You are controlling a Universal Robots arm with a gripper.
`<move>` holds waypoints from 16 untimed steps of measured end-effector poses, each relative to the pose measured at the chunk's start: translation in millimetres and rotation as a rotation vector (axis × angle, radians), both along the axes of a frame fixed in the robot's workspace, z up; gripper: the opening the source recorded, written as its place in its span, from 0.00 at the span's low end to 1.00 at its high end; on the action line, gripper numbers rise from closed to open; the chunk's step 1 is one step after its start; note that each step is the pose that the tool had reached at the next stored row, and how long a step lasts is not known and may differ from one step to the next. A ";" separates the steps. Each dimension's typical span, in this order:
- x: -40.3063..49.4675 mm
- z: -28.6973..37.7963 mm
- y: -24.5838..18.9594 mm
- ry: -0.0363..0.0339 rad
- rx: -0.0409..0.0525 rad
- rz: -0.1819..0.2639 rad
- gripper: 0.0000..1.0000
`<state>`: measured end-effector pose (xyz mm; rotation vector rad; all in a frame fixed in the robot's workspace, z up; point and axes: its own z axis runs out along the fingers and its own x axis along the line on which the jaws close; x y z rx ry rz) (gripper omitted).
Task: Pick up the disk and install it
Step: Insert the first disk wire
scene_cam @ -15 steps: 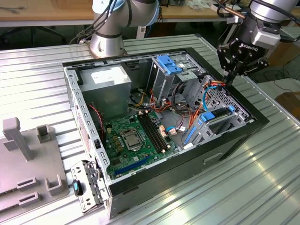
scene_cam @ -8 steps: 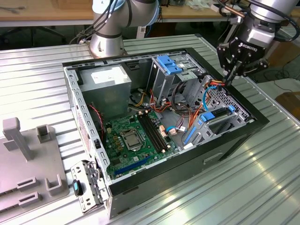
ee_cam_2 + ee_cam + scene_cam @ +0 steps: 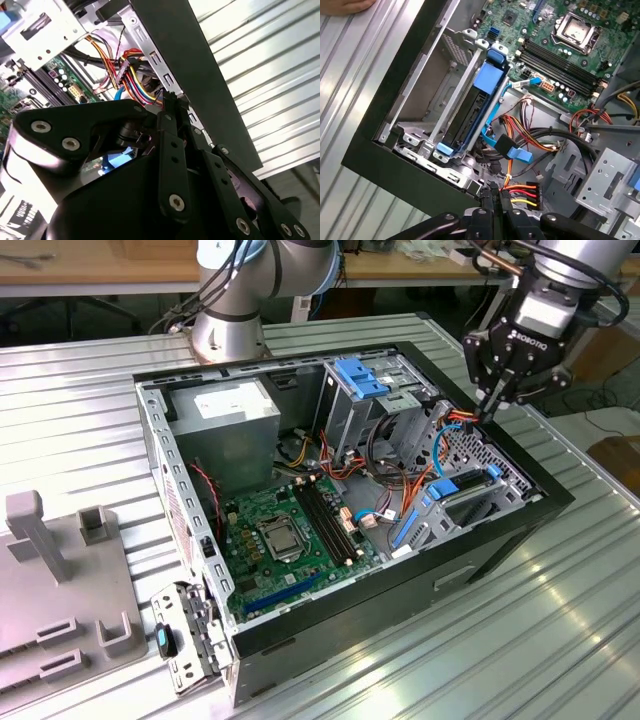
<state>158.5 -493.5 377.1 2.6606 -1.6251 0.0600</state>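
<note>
Exterior view: the gripper (image 3: 492,408), fingers pinched on a cable connector, hangs over the case (image 3: 330,612) corner; the disk (image 3: 470,490) sits just below, in its bay.

First wrist view: the disk (image 3: 465,114) runs lengthwise away from the fingertips (along the case wall).

Second wrist view: the tips seem near the wires (image 3: 135,80)

exterior view: high, oblique | both wrist views: close, downward | shared: case (image 3: 400,585)

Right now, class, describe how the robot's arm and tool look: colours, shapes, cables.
The arm has rounded silver-grey joints, a light-blue cap and black cables alongside. The tool is black with white lettering; its linked fingers carry silver screws.
</note>
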 end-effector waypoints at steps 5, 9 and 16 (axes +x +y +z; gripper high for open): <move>0.0 -0.1 0.0 0.0000 0.0000 -0.076 0.17; -0.1 -0.4 0.0 0.0000 0.0000 -0.126 0.17; -12.0 -0.9 -1.9 0.0001 -0.0001 -0.162 0.17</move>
